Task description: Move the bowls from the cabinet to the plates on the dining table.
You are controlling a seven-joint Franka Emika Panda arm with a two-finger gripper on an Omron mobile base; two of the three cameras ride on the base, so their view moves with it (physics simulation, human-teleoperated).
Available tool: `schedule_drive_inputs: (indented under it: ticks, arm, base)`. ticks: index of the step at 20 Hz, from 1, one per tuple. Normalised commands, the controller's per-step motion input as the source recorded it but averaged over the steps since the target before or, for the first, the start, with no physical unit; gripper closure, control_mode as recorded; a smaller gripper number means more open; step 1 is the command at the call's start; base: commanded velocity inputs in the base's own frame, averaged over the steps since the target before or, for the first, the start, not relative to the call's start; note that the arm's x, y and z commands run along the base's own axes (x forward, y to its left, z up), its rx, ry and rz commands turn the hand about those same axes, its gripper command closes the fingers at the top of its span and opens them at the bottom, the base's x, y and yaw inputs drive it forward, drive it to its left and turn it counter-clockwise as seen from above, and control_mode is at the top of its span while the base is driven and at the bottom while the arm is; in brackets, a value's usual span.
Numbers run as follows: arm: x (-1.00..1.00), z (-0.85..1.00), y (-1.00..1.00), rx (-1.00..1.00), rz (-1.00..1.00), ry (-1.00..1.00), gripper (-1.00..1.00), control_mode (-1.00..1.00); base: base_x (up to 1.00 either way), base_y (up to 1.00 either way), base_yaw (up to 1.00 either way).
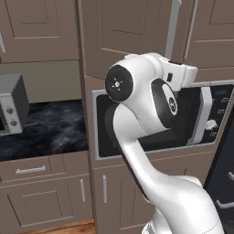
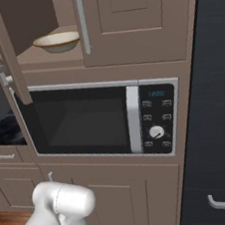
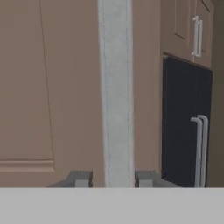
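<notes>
The cabinet door (image 2: 8, 58) stands swung open at the upper left of the right base view. Inside, a cream bowl (image 2: 57, 42) with a tan-brown rim rests on the shelf. In the hand view the door's long grey bar handle (image 3: 116, 87) runs straight up between my fingertips (image 3: 81, 178). My gripper (image 3: 113, 179) is open, with a narrow gap on each side of the bar. From the left base view my hand (image 1: 182, 73) sits at the lower end of that handle (image 1: 173, 23). The plates and the dining table are out of view.
A built-in black microwave (image 2: 100, 121) sits directly under the open cabinet. A tall black appliance (image 2: 213, 96) with silver handles fills the right side. To the left, a marble counter (image 1: 50, 128) carries a small grey microwave (image 1: 11, 109), with drawers (image 1: 32, 170) below.
</notes>
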Motion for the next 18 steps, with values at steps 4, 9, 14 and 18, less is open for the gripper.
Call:
schedule_drive_inputs:
  ticks: [4, 9, 14, 18]
  arm:
    - [-0.11, 0.00, 0.02, 0.00, 0.00, 0.00, -1.00, -1.00]
    - [-0.35, 0.08, -0.03, 0.00, 0.01, -0.07, -1.00, -1.00]
    - [-0.47, 0.19, -0.30, 0.03, 0.02, -0.09, -1.00, -1.00]
    - [-0.41, 0.13, -0.43, 0.05, 0.05, -0.03, -1.00, -1.00]
  base:
    - [0.00, 0.00, 0.00]
    - [0.00, 0.00, 0.00]
    - [0.00, 0.00, 0.00]
    - [0.00, 0.00, 0.00]
